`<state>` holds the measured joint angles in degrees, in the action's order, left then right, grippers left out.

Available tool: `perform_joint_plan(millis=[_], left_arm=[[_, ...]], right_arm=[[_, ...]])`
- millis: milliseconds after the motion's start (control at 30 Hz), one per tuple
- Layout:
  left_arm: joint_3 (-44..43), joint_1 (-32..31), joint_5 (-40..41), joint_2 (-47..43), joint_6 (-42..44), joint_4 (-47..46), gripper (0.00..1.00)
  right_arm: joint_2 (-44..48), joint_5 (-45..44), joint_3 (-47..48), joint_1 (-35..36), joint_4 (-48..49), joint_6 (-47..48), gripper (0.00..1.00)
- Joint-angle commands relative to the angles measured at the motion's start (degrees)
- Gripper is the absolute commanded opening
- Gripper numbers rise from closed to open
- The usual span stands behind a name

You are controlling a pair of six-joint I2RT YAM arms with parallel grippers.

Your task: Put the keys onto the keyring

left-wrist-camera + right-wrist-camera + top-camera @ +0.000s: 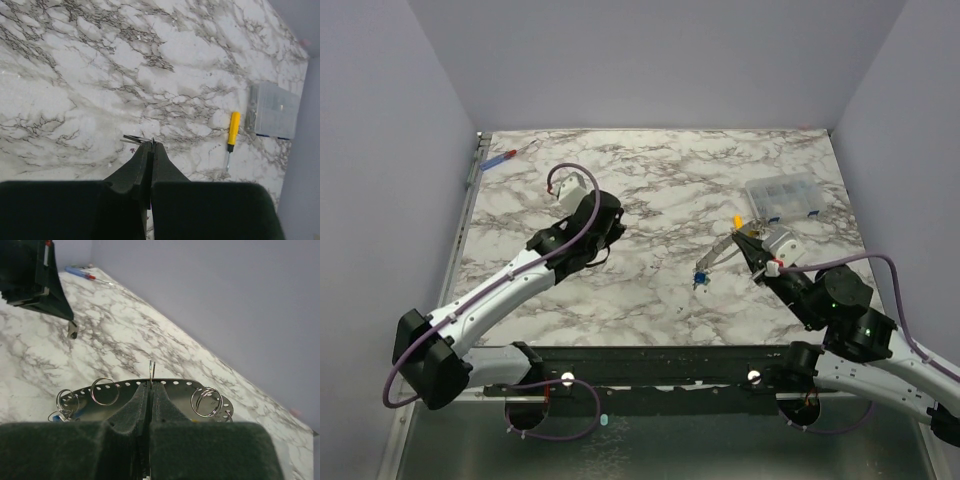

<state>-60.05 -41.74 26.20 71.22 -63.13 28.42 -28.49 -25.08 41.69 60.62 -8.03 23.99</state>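
Right claw clamped shut on keyring, lower centre of frame. Blue-capped key hung at ring's lower-left end. Left claw closed, pinching small metal piece.

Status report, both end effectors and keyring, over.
Left end effector shut on small metal piece. Right end effector shut on keyring, blue key at its end. Yellow screwdriver beside it, not blocking.

box behind-right of keyring | screwdriver at table's far-left corner
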Motion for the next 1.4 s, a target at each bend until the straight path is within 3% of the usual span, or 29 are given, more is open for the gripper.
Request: perform_joint_plan(millis=[0, 233, 333, 467, 667, 833, 1367], left_arm=[[3.26, 0.04, -2.53, -5.46, -3.09, -5.74, 0.00], [8.08, 2.62, -14.09, -9.98, -8.00, -11.72, 0.00], [10.98, 3.48, -21.62, -11.40, -11.16, -15.51, 0.00], [12.84, 3.59, -25.39, -12.85, -12.26, -15.85, 0.00], [19.97, 3.82, -34.98, -14.98, -17.16, -27.51, 0.00], [28.57, 4.02, -40.91, -15.48, -25.41, -50.04, 0.00], [24.46, 4.05, -47.97, -13.04, -15.97, -49.82, 0.00]], right_arm=[[0.25, 11.49, -2.77, -0.24, 4.57, -0.32, 0.01], [0.64, 24.31, -5.86, -0.24, 7.32, -0.59, 0.00], [0.18, 31.53, -5.83, -0.24, 6.26, -0.03, 0.01], [-1.01, 37.28, -5.32, -0.24, 3.28, 1.18, 0.01], [-3.95, 40.21, -5.02, -0.23, 0.77, 2.32, 0.01], [-6.40, 40.70, -3.87, -0.24, -1.37, 3.70, 0.01], [-11.05, 35.27, -2.99, -0.24, -2.43, 10.14, 0.01]])
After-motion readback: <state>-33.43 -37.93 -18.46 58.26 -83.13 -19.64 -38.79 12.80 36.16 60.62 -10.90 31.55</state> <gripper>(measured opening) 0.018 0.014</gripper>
